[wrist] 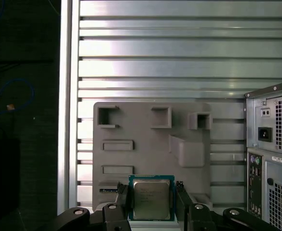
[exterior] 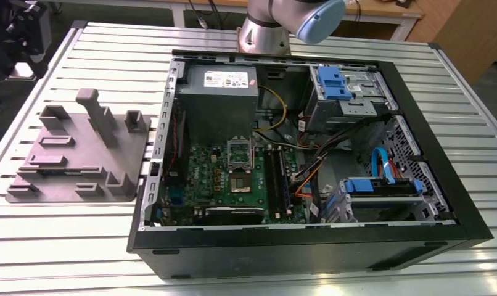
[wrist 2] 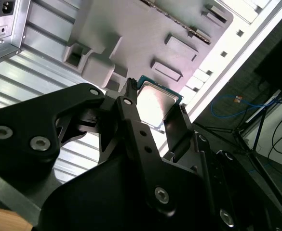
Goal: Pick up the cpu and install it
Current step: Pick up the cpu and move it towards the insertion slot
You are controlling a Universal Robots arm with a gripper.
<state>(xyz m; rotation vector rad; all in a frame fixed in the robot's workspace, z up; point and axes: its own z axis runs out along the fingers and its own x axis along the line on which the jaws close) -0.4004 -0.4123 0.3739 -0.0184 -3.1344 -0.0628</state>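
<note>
The cpu, a small square chip with a silvery top and a green edge, sits between the two black fingers of my gripper. The gripper is shut on the chip's sides and holds it high above the grey moulded parts tray. In the exterior view the open computer case lies on the table. Its green motherboard has a silver socket frame near the middle. The arm's base stands behind the case.
The slatted aluminium table carries both tray and case; its edge drops to a dark floor with cables. The case's rear panel is beside the tray. Inside the case are a grey power supply, blue drive cages and loose cables.
</note>
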